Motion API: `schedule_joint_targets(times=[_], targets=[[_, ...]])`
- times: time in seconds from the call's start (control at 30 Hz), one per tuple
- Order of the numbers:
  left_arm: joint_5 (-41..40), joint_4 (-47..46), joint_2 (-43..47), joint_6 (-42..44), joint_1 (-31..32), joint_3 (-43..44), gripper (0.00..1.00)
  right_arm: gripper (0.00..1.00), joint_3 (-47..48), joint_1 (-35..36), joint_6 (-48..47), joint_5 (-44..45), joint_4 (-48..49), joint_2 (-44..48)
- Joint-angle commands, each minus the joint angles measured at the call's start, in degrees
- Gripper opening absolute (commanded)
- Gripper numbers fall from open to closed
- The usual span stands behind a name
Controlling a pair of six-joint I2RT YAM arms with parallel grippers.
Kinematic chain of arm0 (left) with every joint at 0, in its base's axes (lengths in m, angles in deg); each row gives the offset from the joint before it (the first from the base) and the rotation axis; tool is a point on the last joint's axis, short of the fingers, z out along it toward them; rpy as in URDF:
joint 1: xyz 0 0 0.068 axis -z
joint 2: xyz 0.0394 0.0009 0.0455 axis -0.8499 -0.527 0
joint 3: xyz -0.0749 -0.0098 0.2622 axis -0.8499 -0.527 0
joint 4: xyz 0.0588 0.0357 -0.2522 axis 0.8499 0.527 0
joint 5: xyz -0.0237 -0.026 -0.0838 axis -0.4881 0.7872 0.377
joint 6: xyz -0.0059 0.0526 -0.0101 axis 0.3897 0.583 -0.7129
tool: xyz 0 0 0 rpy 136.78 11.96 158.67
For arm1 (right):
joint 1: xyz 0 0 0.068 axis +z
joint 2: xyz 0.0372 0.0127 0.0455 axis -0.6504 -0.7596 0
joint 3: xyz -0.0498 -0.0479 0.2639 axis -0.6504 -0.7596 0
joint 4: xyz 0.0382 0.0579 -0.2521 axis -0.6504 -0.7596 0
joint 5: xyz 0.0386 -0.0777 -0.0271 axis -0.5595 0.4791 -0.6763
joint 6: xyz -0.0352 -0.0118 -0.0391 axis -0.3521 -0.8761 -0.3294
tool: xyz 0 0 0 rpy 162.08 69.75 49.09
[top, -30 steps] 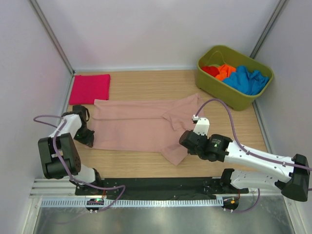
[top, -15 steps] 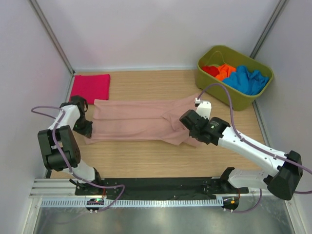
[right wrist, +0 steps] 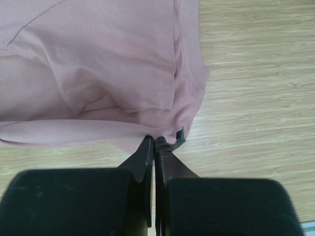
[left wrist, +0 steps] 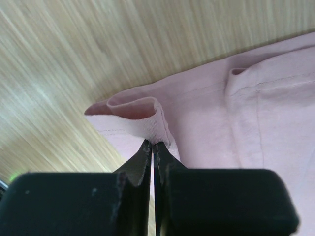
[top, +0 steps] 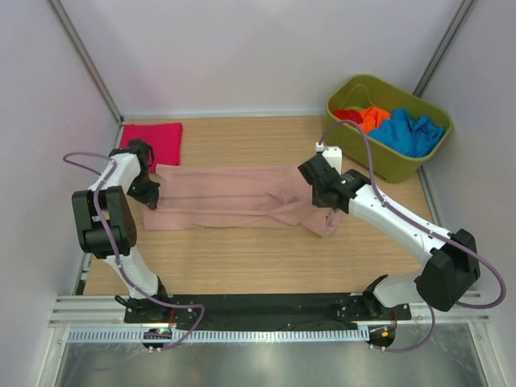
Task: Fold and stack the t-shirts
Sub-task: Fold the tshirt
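Folded narrower now, the dusty-pink t-shirt (top: 226,197) has its near edge carried back, both jaws clamped on it

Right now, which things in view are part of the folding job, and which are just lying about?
In the job:
- dusty-pink t-shirt, pinched by left gripper and right gripper
- folded magenta t-shirt
- red t-shirt, orange t-shirt, blue t-shirt, bunched together at far right

Just lying about:
- olive-green tub, holding those three
- wooden table
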Motion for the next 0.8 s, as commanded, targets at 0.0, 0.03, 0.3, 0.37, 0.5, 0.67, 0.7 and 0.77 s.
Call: schedule_joint_targets(times=[0.0,0.03,0.3,0.37,0.5,0.67,0.7,0.77], targets=[[-2.95,1.96,-1.8,-0.69,0.41,4.17,0.0,0.01,3.28,-1.76,-5.11,-1.3,2.54,-0.9],[-3.12,2.05,-2.32,-0.69,0.49,4.79,0.0,0.01,3.45,-2.12,-5.55,-2.0,2.89,-1.17],[-5.05,4.06,-7.5,-0.69,0.85,9.88,0.0,0.01,5.3,-4.32,-8.36,-4.11,4.22,-5.74],[-5.76,4.33,-8.3,-0.42,0.93,10.77,0.0,0.01,5.65,-4.67,-8.72,-4.38,4.3,-6.97],[-6.12,5.03,-11.2,0.1,1.37,13.23,0.0,0.01,6.88,-5.19,-9.86,-4.55,4.04,-8.99],[-6.81,5.38,-11.56,-0.33,2.95,13.58,0.0,0.01,9.69,-5.28,-10.74,-4.47,1.59,-10.92],[-7.17,5.56,-11.56,-0.51,3.57,13.67,0.0,0.01,10.04,-5.28,-10.65,-4.55,1.14,-11.01],[-8.22,6.7,-11.21,-1.12,3.83,14.55,0.0,0.01,10.49,-5.28,-10.22,-4.38,-0.43,-11.19]])
